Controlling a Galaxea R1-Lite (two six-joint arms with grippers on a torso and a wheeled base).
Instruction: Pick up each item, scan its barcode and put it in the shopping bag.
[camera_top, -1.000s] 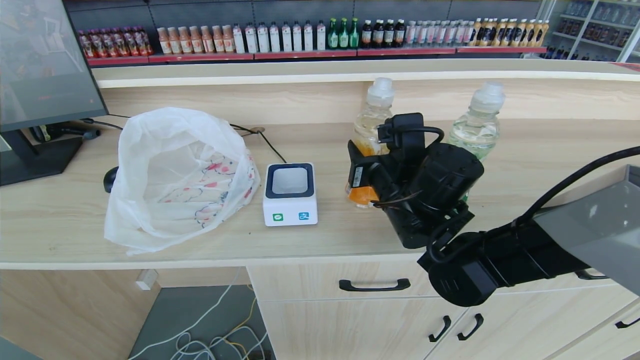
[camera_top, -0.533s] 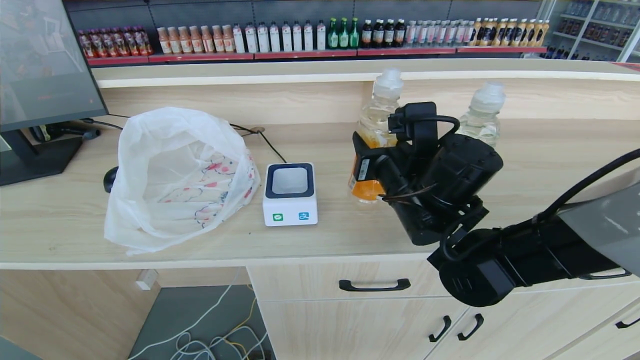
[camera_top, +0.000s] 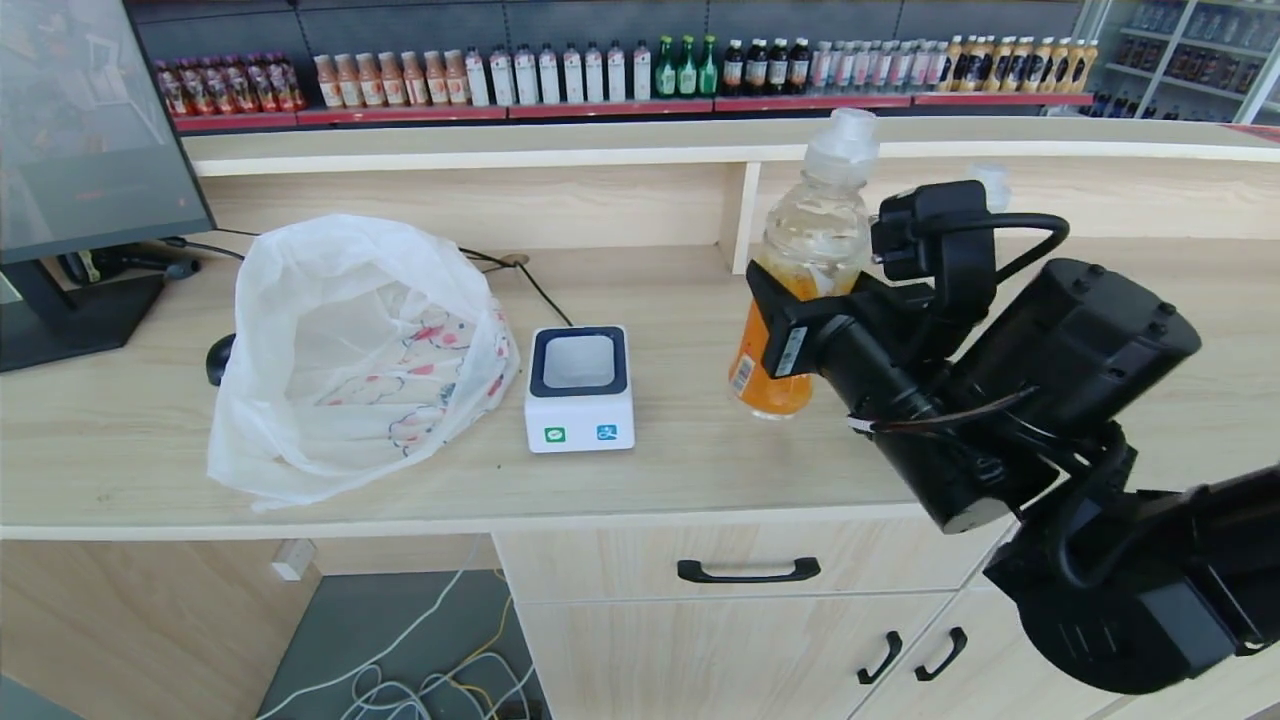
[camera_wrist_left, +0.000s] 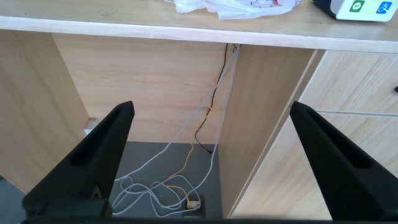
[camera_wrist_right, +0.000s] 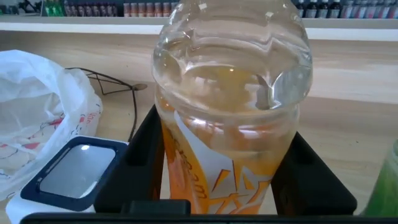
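My right gripper (camera_top: 812, 305) is shut on a clear bottle with an orange label (camera_top: 812, 235), held slightly tilted above the counter, right of the scanner. In the right wrist view the bottle (camera_wrist_right: 231, 93) stands between the two black fingers (camera_wrist_right: 138, 163). The white scanner (camera_top: 580, 386) sits mid-counter with its window facing up, and the open white shopping bag (camera_top: 350, 350) lies to its left. A second bottle's cap (camera_top: 990, 180) peeks out behind my right wrist. My left gripper (camera_wrist_left: 211, 180) hangs open and holds nothing, at about counter height, facing the cabinet front.
A monitor (camera_top: 90, 130) and a dark mouse (camera_top: 218, 358) stand at the counter's left end. A raised wooden ledge (camera_top: 500, 150) runs along the back. Drawers (camera_top: 750, 570) lie under the front edge, with loose cables (camera_wrist_left: 180, 180) on the floor.
My right gripper has lifted the orange-labelled bottle up and to the right, off the counter. The arm now covers most of the second bottle.
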